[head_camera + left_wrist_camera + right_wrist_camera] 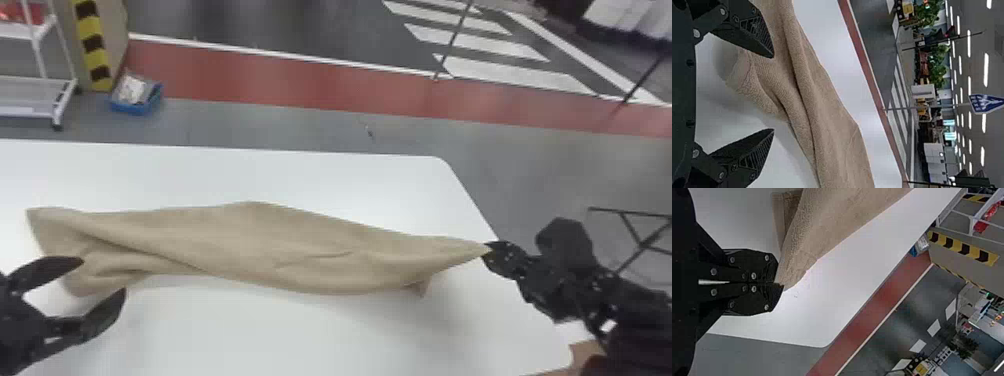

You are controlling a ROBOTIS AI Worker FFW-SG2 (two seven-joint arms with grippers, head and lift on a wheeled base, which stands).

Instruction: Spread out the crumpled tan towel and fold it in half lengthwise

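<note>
Grey floor point(225, 122) crossed by one red band point(280, 85) and painted white stripes point(520, 75) lies beyond a single white worktop point(300, 340), smooth and rounded at its far corner. One blue container point(135, 108) sits on the floor with whitish contents point(131, 89), too blurred to name. Near it is one white metal rack point(37, 90) with two shelf levels visible; the upper holds something red point(30, 14). The left wrist view also shows one blue sign point(987, 103) on a pole.

One tan towel point(250, 245) stretches across the worktop as a long, uneven band. Its cloth is a fine, looped pile, smoother through the middle, with several overlapping creases bunched toward the robot's left end and one small flap below the right end.

Two grippers are at the towel, one near each end. The left gripper point(102, 276) has its two flat, ridged black fingers point(756, 29) wide apart beside the creased end; whether either touches the cloth, I cannot tell. The right gripper point(487, 248) has its two fingers pressed together, pinching one pointed corner of the towel.
</note>
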